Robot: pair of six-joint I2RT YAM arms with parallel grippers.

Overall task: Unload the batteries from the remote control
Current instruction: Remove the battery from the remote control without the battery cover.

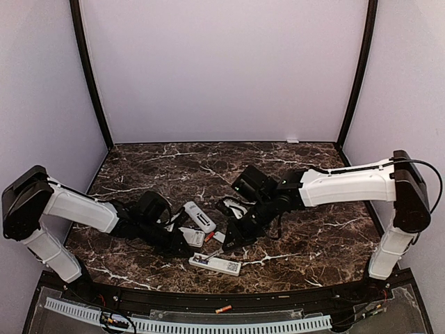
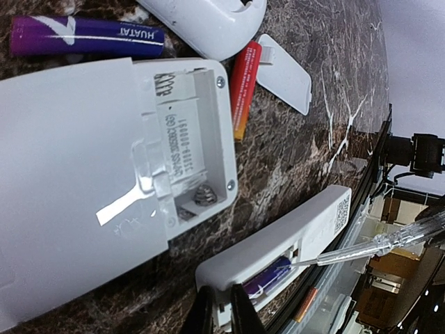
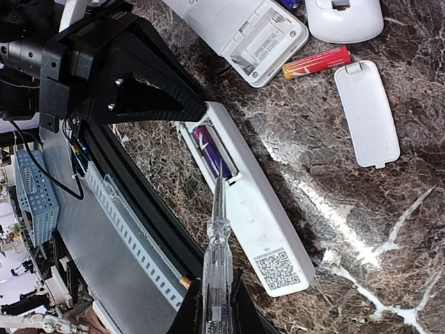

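The white remote control (image 1: 215, 264) lies near the table's front edge with its back compartment open. A purple battery (image 3: 211, 156) sits inside the compartment (image 2: 270, 277). My left gripper (image 2: 221, 311) is shut on the remote's end wall. My right gripper (image 3: 216, 307) is shut on a clear-handled screwdriver (image 3: 217, 259), and the screwdriver tip (image 2: 293, 263) touches the battery's end. Loose on the marble lie a red battery (image 2: 243, 89) and another purple battery (image 2: 83, 36).
A bigger white remote (image 2: 90, 174) with an empty compartment lies beside the held one. A third remote (image 3: 344, 17) and a flat white cover (image 3: 367, 115) lie further back. Close in front runs the black table edge with a perforated rail (image 1: 188, 325), where a small orange cylinder (image 1: 222, 308) lies.
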